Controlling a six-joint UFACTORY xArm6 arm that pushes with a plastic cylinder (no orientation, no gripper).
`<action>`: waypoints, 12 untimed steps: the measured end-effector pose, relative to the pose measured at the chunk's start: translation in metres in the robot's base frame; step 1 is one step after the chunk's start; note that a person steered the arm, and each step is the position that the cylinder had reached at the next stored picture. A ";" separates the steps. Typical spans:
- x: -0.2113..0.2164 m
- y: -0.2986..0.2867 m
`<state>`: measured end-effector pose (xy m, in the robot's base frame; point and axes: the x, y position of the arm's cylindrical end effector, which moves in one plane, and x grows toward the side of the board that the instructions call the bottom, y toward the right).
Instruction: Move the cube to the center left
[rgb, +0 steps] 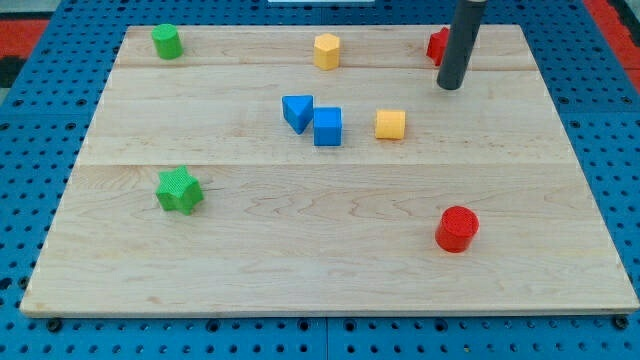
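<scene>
A blue cube sits near the board's middle, touching a blue triangular block on its left. A yellow cube-like block lies just to the right of the blue cube, apart from it. My tip is at the view's upper right, right of and above the yellow block and well clear of the blue cube. The rod partly hides a red block at the top right.
A green cylinder stands at the top left, a yellow hexagonal block at the top middle, a green star at the centre left, and a red cylinder at the lower right. The wooden board lies on blue pegboard.
</scene>
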<state>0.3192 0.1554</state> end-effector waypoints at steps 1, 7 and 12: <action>0.008 -0.034; 0.055 -0.206; 0.049 -0.121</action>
<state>0.3678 0.0345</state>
